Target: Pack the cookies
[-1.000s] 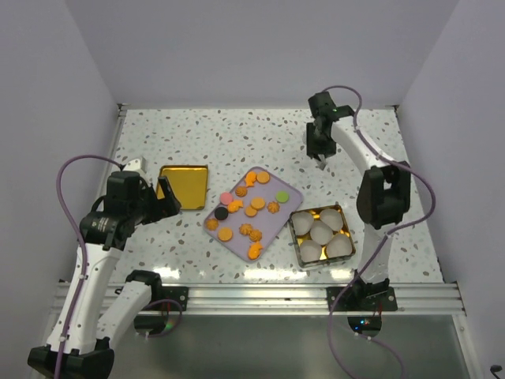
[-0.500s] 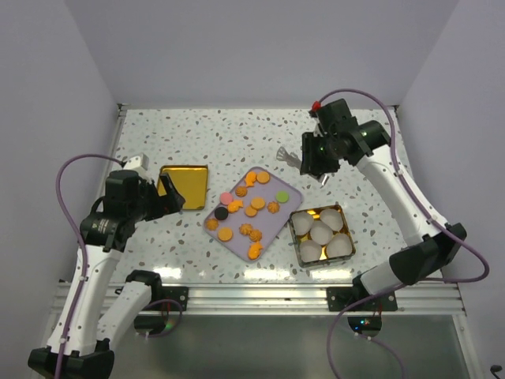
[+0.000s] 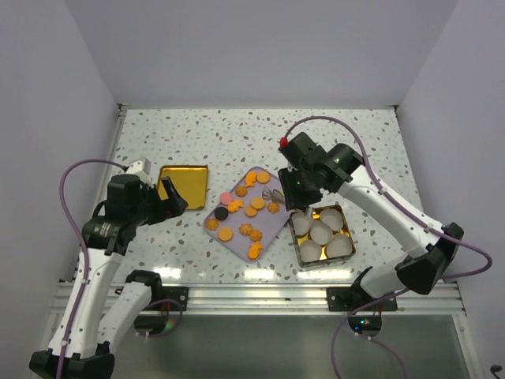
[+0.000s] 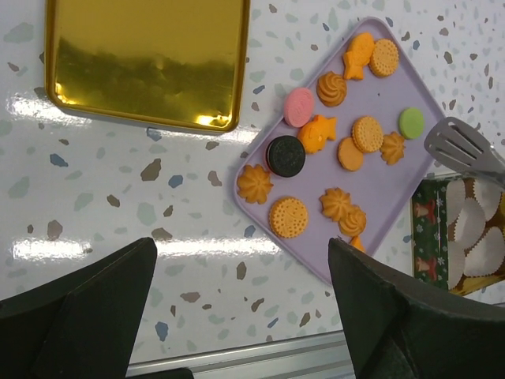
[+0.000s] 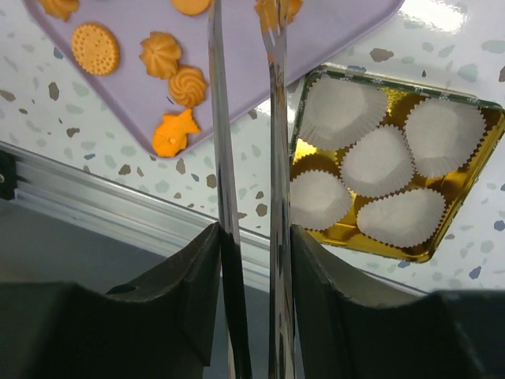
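We see the cookies (image 4: pixel 319 133) all lying on a lavender tray (image 4: pixel 312 180) in the middle of the speckled table (image 3: pixel 197 134). They are mostly orange and golden: rounds, swirls, flowers and fish shapes. The pink one (image 4: pixel 299 106) and the black one (image 4: pixel 285 155) sit toward the tray's left side. The green one (image 4: pixel 411 122) is by its right edge.

A gold lid (image 4: pixel 146 63) lies flat to the left of the tray, apart from it. A tin (image 5: pixel 317 163) sits just beside the tray on the right and nearer side, with five white paper cups (image 5: pixel 379 162) inside.

We mark the left gripper (image 4: pixel 241 245) as spread wide with nothing between its fingers. In the top view it sits over the table at the near edge of the lid, left of the tray.

The right gripper (image 5: pixel 252 230) is pinching a pair of metal tongs (image 5: pixel 221 134), one finger against each arm. The two arms are close together but not touching. In the top view the arm reaches in from the right. The slotted tong head sits at the tray's right edge, just beside the green cookie and next to the tin. We cannot tell whether the head touches the tray or any cookie.
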Controlling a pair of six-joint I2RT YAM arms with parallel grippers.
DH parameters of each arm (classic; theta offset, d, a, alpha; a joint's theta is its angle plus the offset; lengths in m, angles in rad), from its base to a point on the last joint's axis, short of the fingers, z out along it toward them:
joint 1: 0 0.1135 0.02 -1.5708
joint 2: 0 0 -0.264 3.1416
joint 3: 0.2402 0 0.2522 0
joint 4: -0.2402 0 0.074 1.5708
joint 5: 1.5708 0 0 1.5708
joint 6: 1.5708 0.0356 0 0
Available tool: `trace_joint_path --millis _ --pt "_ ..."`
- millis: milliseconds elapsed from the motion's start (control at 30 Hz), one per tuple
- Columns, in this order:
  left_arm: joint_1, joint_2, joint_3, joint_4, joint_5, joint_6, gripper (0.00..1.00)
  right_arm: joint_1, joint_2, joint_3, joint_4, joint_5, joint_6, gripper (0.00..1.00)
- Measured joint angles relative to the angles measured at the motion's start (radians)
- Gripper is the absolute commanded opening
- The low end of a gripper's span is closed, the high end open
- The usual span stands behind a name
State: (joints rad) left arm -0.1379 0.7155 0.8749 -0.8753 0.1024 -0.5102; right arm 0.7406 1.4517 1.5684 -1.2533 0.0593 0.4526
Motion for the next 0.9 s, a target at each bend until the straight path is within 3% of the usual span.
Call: trace_joint_path --millis 233,400,633,900 --pt "0.0 0.021 -0.007 0.062 0.13 -0.024 0.97 0.129 0.031 0.059 -0.026 0.061 0.042 0.33" --pt "-0.009 0.101 -0.007 0.128 0.251 -0.042 1.0 0.156 0.067 0.122 -0.026 0.089 0.057 0.31" --pt "-0.199 0.238 0.066 0.205 0.317 -0.145 1.0 0.163 0.084 0.172 -0.012 0.078 0.087 0.29" --pt "-0.272 0.365 0.233 0.283 0.315 -0.363 1.0 0.169 0.083 0.211 0.045 0.08 0.116 0.27"
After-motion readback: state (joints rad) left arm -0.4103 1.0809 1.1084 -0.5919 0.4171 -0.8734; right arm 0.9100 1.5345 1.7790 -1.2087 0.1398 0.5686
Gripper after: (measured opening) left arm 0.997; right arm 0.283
